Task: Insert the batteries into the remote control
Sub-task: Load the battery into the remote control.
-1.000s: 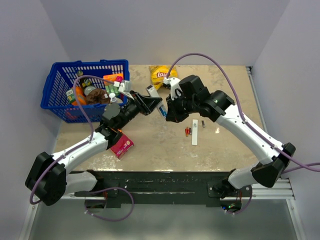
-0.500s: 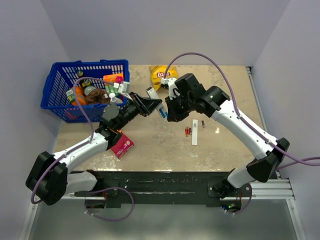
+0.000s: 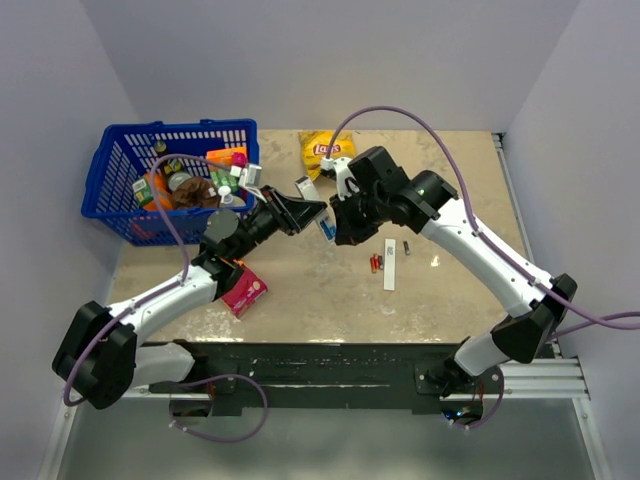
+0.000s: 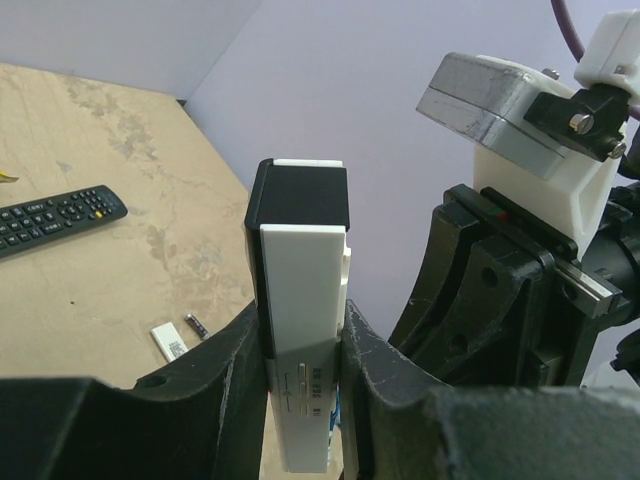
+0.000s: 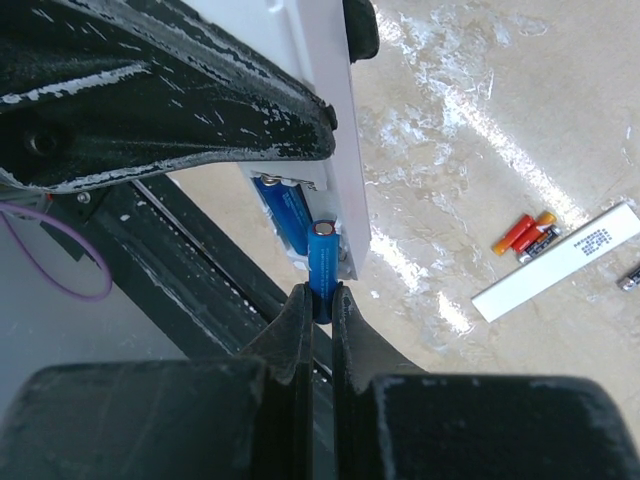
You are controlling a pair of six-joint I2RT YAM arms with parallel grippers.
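While left hand (image 3: 305,210) clamps remote (image 4: 303,260), right hand (image 5: 320,300) pinches battery (image 5: 322,255), seemingly mid-air

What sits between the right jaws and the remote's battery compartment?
A blue battery, pinched in the jaws of the right gripper, its upper end at the remote control; right wrist view.

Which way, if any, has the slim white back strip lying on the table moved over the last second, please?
No. The slim white back strip lies just where it did, beside the red and orange batteries on the beige table.
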